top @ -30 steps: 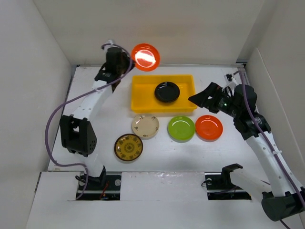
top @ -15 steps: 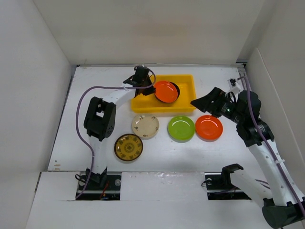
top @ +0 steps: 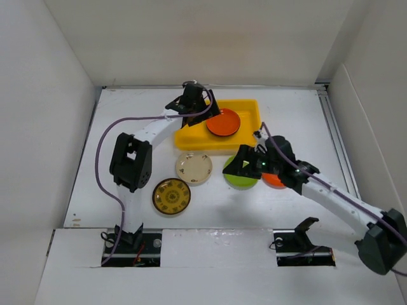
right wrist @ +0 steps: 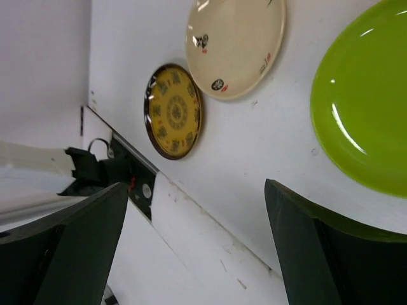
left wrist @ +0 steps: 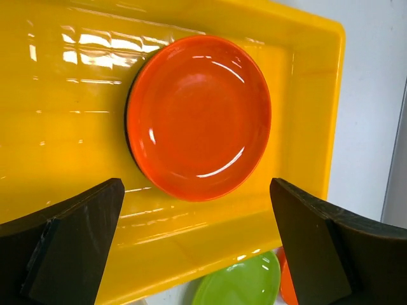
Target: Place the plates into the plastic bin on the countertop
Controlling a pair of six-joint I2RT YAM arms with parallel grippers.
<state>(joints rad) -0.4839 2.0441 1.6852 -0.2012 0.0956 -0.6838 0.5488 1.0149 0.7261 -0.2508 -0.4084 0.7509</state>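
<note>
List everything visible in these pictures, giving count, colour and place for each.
countertop: one, white, the work surface.
plastic bin: one, yellow, far middle.
black plate: one, black, in bin, only its rim showing.
stacked orange plate: one, orange, atop black plate.
cream plate: one, cream, in front of bin.
patterned plate: one, brown-gold, near-left of cream plate.
green plate: one, green, right of cream plate.
loose orange plate: one, orange, right of green plate, mostly hidden by right arm.
left gripper: one, black, open above bin.
right gripper: one, black, open over green plate.
</note>
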